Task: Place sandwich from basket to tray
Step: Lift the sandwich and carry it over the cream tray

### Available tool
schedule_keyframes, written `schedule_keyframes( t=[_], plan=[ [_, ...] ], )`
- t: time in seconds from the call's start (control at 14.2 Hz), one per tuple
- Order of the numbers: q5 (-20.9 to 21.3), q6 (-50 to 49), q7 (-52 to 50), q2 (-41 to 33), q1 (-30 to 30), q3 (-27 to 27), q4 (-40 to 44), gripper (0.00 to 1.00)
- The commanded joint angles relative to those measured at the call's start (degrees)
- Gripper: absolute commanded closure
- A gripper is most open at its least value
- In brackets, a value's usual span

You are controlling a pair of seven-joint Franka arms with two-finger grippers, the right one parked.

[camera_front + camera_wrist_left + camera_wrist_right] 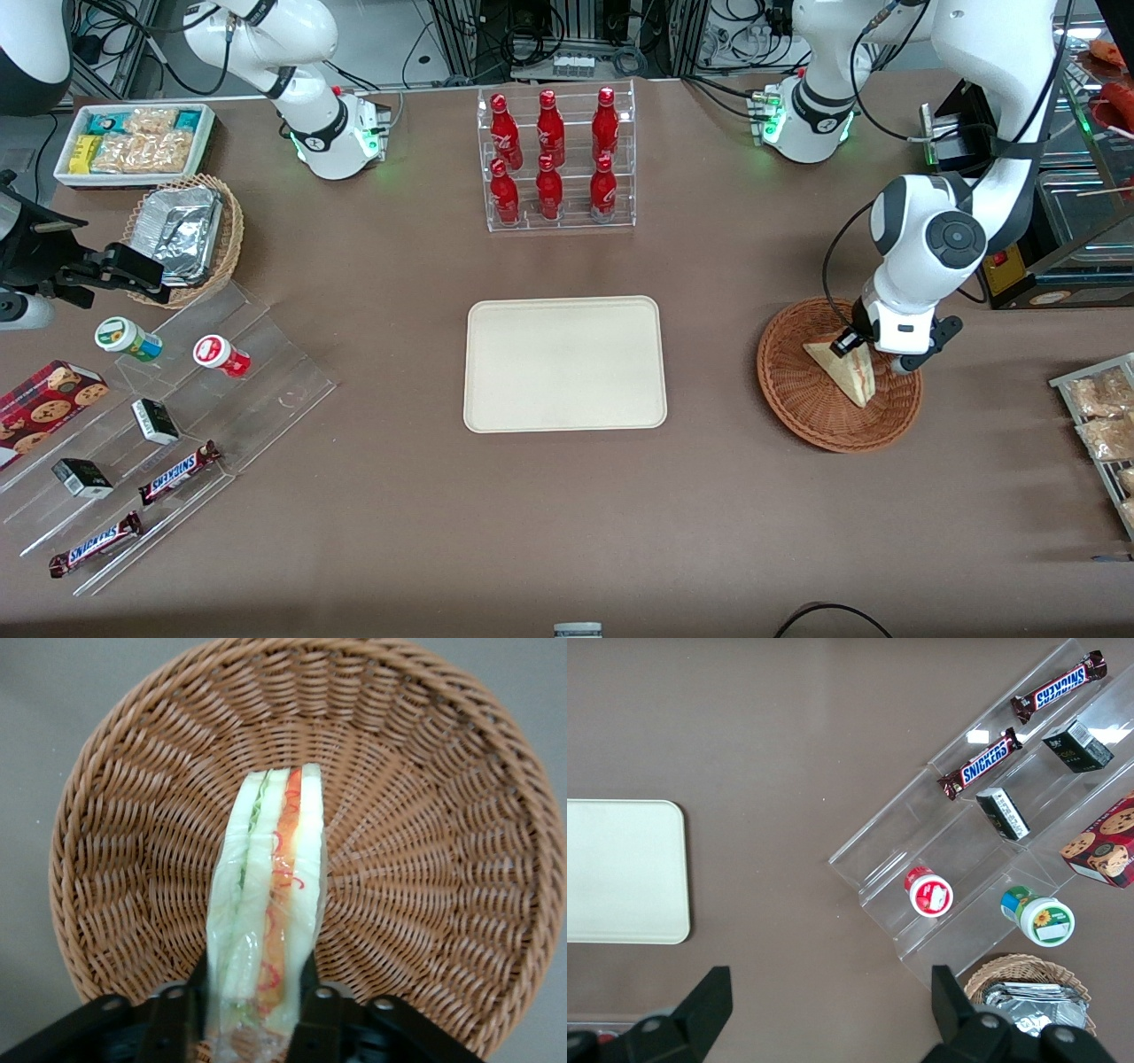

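The sandwich [846, 368] is a wrapped white-bread wedge standing on edge in the round reddish-brown basket [802, 399], toward the working arm's end of the table. My left gripper [866, 354] is down in the basket, its fingers [316, 1010] pressed against both bread faces of the sandwich [270, 912]. Red and green filling shows on the cut side. The basket weave [416, 850] surrounds it. The cream-white tray [564, 363] lies bare at mid-table, beside the basket, and also shows in the right wrist view [620, 870].
A clear rack of red bottles [555, 159] stands farther from the front camera than the tray. A clear stepped stand with snacks [151, 434], a tan basket of foil packets [186, 232] and a white bin of packets [133, 142] sit toward the parked arm's end.
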Motion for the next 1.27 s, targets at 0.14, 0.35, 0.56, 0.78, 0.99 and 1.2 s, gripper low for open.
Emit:
schedule_keyframes(
  t=[0.14, 0.35, 0.56, 0.78, 0.99, 1.2],
  plan=[
    [1.9, -17.9, 1.6, -7.1, -0.9, -1.7, 6.7, 1.0],
    [1.4, -35.8, 0.8, -6.9, -1.2, -9.6, 19.0, 1.0],
    [0.1, -38.7, 0.6, -6.0, -1.3, -18.0, 23.8, 1.0],
    [-1.5, -37.5, 0.4, -0.3, -2.9, -24.4, 29.4, 1.0],
    [0.7, -36.3, -4.6, 10.1, -11.6, -25.7, 38.5, 1.0],
    [7.4, -34.9, -7.7, 21.6, -18.4, -25.6, 47.2, 1.0]
  ],
)
